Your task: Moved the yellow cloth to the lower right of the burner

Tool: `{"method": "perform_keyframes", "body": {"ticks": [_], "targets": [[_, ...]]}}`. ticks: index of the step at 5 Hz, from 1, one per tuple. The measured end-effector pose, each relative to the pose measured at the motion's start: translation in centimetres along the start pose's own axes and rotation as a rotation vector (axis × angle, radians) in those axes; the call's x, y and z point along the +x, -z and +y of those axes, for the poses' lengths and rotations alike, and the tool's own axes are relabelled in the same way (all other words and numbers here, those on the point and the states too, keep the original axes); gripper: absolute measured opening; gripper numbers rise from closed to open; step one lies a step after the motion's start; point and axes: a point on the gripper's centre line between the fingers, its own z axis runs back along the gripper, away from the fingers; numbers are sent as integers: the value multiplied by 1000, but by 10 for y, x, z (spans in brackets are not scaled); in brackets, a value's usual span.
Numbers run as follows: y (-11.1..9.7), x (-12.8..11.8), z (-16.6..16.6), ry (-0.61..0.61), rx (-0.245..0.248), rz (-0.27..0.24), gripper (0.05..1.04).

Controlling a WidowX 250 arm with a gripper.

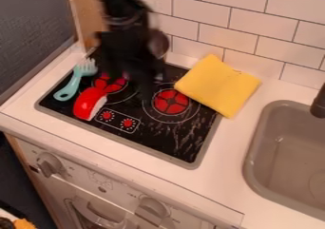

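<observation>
- Knob (48, 165), grey, on the white oven front (101, 187) at the lower left of the toy kitchen.
- Turquoise brush (75, 80), lying at the left edge of the black cooktop (162, 140); its bristle end points toward the back, its looped handle toward the front.
- Red toy food piece (88, 102) with a white edge, resting on the cooktop just beside the brush; its upper end lies near the left burner (111, 84).
- Black gripper (138, 81), blurred, hanging above the back of the cooktop between the two burners; whether the pincer is spread, pressed together or pinching anything cannot be told.
- Right burner (171, 102), red within pale rings, to the right of the printed control panel (118, 120) and its two red dials.
- Yellow cloth (219, 86), lying flat at the upper right of the right burner, not the lower right; it covers the cooktop's back right corner and spreads onto the white counter (219, 176), its far corner near the tiled wall (241, 33).
- Grey sink (252, 161), set into the counter at far right; a dark faucet (319, 102) juts in above it.
</observation>
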Motion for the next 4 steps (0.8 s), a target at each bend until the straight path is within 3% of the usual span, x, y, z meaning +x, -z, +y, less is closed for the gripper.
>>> {"method": "perform_keyframes", "body": {"ticks": [1, 3, 4], "targets": [[12, 38, -26, 28, -9, 20, 1000], [53, 111, -31, -39, -10, 16, 1000], [71, 129, -32, -35, -11, 31, 1000]]}}
